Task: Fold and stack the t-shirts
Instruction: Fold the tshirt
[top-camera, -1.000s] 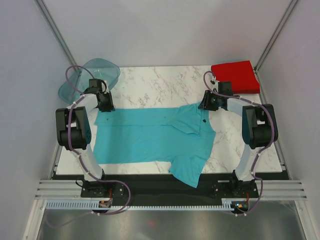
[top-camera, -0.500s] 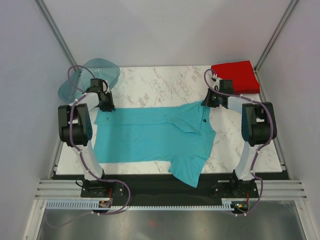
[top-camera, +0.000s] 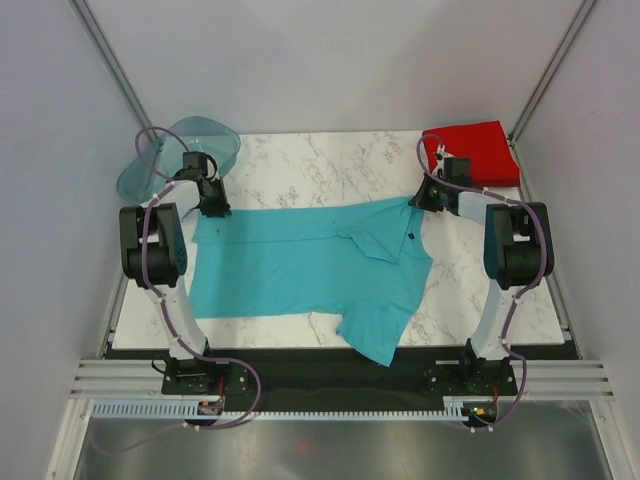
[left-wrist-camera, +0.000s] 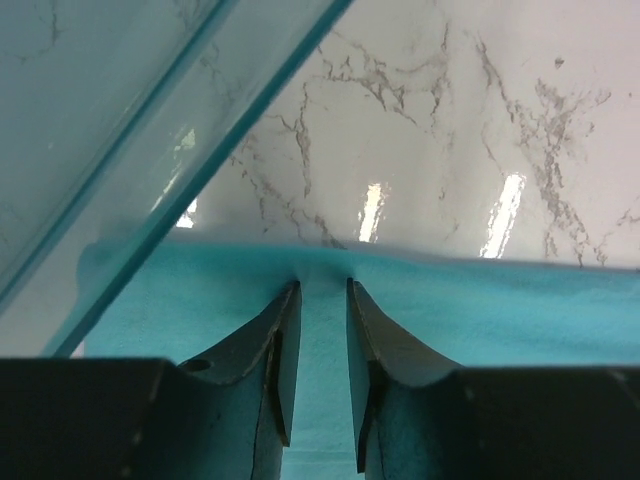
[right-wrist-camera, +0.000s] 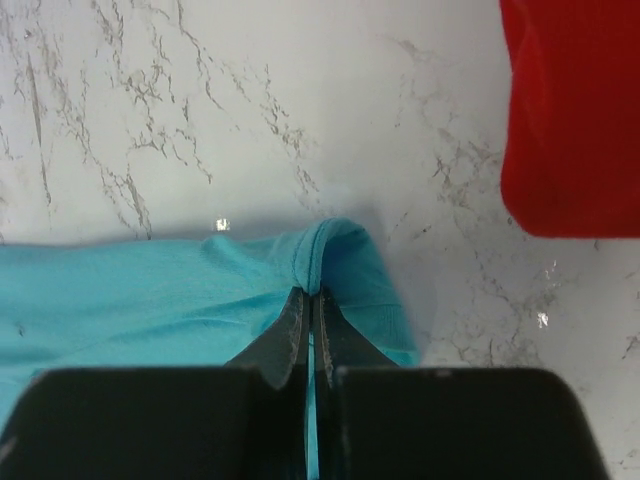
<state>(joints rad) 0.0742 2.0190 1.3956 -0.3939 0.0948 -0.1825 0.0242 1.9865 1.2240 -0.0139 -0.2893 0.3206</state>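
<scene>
Right pincer (right-wrist-camera: 308, 296) covers turquoise t-shirt (right-wrist-camera: 150, 290) (partly).

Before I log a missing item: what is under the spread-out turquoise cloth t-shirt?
White marble-patterned tabletop shows around the turquoise cloth t-shirt; one sleeve overhangs the black front strip. Anything beneath the cloth itself is covered; no bulge shows.

Matt cloth t-shirt (top-camera: 290, 270) (glossy marble tabletop (top-camera: 320, 170))

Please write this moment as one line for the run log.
left end effector: part open at turquoise t-shirt far edge | right end effector: shut on same edge | turquoise t-shirt: spread, unfolded | red t-shirt: folded, far right corner
</scene>
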